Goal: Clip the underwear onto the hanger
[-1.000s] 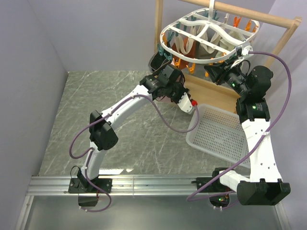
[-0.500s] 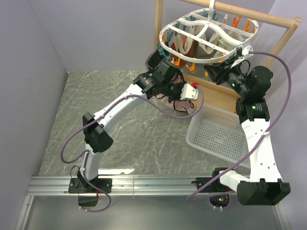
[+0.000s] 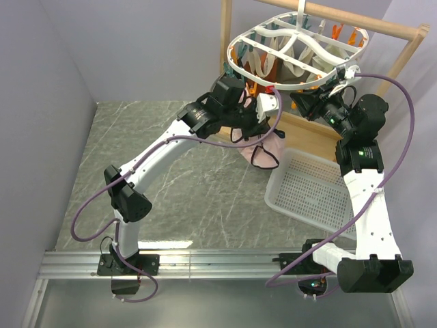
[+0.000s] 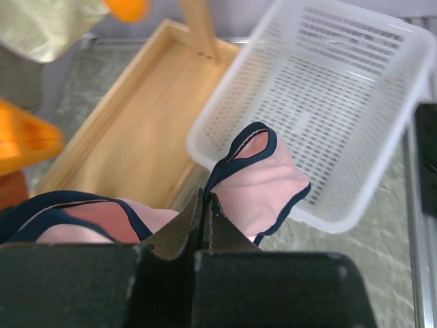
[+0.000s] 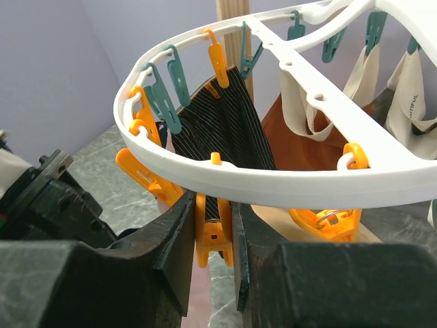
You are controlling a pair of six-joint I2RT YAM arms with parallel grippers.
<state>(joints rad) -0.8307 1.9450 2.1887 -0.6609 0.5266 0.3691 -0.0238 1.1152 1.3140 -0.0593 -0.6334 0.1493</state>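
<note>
The pale pink underwear with navy edging hangs in the air from my left gripper, which is shut on its edge, just below the hanger's near-left rim. In the left wrist view the underwear droops beyond the closed fingertips. The white oval hanger hangs from the wooden rack with orange and teal pegs. My right gripper is shut on an orange peg under the hanger's rim; in the top view my right gripper is under the hanger's near edge.
A white mesh basket sits on the table at the right, also in the left wrist view. A wooden rack frame and its tray base stand behind. A black striped garment and cream garments hang on the hanger.
My left gripper has lifted the underwear up from near the basket's corner toward the hanger's near-left rim. The right arm has not moved.
</note>
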